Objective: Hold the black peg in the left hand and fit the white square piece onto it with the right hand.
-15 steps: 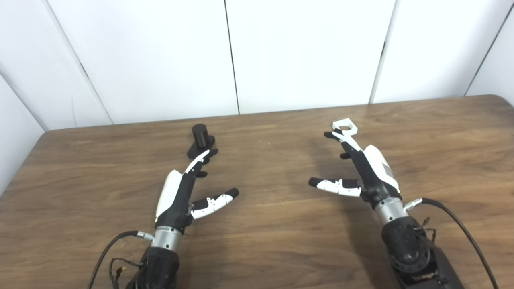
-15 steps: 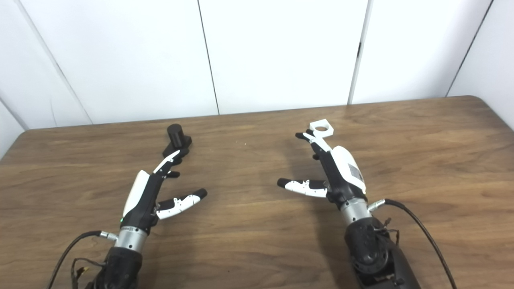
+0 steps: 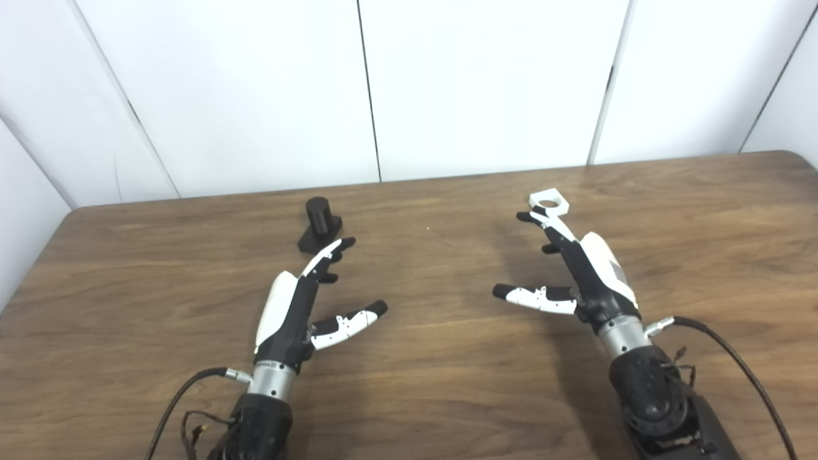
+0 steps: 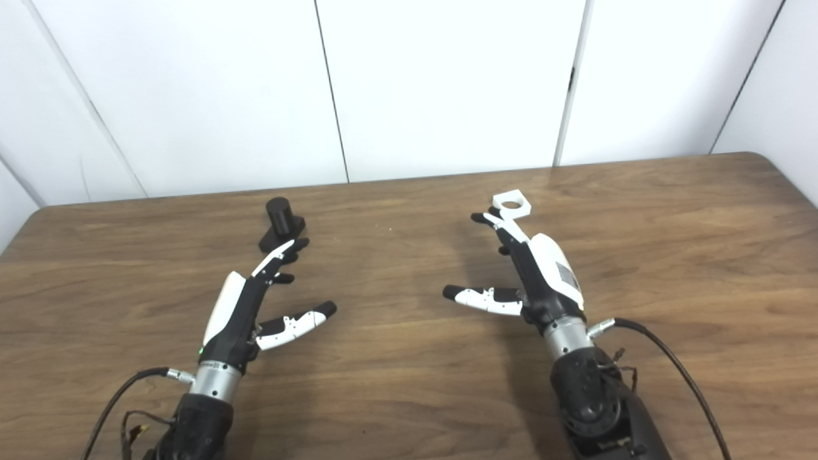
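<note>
The black peg (image 3: 317, 216), a short cylinder on a flat black base, stands upright on the wooden table (image 3: 415, 358) at the back left. My left hand (image 3: 300, 300) lies open just in front of it, fingertips a little short of the base and to its right, thumb spread aside. The white square piece (image 3: 548, 200), with a round hole through it, lies flat at the back right. My right hand (image 3: 578, 271) is open, its fingertips reaching the near edge of the piece; whether they touch it I cannot tell.
White wall panels (image 3: 486, 83) rise behind the table's far edge. The table's left edge (image 3: 32, 262) runs well to the left of the left arm. Black cables (image 3: 735, 364) trail from both wrists.
My left hand has shifted slightly right and back toward me, away from the peg's base. The right hand has barely moved.
</note>
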Available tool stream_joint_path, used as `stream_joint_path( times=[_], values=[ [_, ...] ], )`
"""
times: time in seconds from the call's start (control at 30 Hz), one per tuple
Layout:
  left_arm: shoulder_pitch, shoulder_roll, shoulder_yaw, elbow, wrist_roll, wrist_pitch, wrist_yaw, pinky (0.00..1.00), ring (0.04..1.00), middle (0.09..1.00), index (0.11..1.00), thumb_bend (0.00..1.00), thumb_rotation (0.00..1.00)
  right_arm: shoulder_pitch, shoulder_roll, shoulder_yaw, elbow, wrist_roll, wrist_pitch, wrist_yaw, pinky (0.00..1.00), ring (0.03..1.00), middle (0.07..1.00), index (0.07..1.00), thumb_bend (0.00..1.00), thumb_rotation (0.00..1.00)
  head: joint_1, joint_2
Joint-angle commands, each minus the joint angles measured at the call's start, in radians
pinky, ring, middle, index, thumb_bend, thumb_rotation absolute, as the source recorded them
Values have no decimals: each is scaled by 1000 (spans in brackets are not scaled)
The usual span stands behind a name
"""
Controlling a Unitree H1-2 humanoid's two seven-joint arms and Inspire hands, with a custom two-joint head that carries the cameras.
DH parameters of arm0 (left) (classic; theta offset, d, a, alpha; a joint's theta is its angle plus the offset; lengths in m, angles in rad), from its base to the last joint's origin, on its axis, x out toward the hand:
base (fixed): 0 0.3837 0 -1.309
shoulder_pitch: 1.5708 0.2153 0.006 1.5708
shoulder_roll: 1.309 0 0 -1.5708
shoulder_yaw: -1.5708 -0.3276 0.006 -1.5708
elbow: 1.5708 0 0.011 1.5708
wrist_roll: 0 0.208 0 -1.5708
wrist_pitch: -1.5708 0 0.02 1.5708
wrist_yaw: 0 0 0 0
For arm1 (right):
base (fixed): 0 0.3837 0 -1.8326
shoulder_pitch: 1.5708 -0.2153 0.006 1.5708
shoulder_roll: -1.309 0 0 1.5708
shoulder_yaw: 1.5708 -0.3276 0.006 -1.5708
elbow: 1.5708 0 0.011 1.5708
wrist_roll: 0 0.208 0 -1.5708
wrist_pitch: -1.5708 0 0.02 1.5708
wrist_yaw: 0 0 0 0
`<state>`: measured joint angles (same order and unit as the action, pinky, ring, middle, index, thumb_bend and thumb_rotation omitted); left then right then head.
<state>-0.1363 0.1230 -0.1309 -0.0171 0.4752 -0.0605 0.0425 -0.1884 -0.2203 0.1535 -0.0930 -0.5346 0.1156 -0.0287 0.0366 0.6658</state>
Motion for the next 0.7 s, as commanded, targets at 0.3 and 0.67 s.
stream_joint_path(
  times=[0.3,0.67],
  values=[
    [-38,-41,-35,5,62,-7,50,772,887,913,877,657,400,-24,-54,-35,3,14,-87,-17,759,908,947,863,723,407,229,-40],
    [-43,-62,-29,15,73,-16,80,771,895,916,871,655,369,-22,-70,-48,-4,14,-82,-7,767,903,932,849,728,366,234,-36]
  ],
)
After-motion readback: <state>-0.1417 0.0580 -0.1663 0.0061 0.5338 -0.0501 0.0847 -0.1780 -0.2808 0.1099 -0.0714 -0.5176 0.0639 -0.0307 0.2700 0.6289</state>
